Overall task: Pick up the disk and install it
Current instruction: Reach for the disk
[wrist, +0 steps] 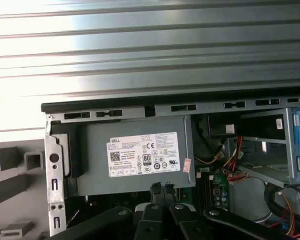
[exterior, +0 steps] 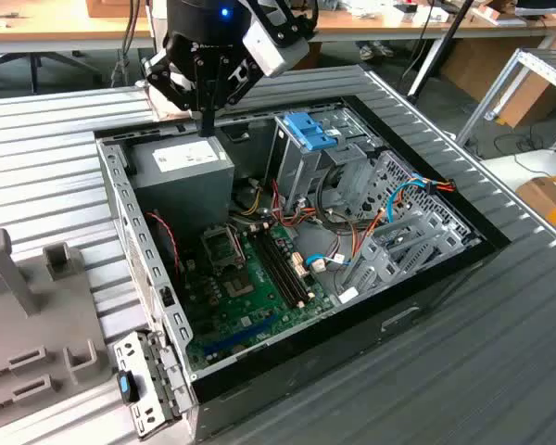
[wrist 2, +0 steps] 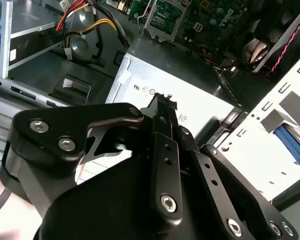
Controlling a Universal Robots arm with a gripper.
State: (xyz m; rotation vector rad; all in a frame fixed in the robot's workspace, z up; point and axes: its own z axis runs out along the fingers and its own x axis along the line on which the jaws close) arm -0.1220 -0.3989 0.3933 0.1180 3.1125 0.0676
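The disk is only partly in view. My gripper [exterior: 207,125] hangs over the far left corner of the open computer case [exterior: 486,243], just above the grey power supply [exterior: 181,167]. Its black fingers are shut together with nothing between them. In both wrist views the gripper [wrist 2: 161,100] [wrist: 162,187] points down at the labelled top of the power supply [wrist 2: 155,65] [wrist: 140,155].
Inside the case lie the green motherboard [exterior: 250,278], loose cables, and a tall grey metal cage [exterior: 301,176] topped by a blue latch [exterior: 308,130]. A grey bracket with a small blue clip [exterior: 148,389] sits at the near left corner. Grey fixtures [exterior: 28,315] stand on the table's left.
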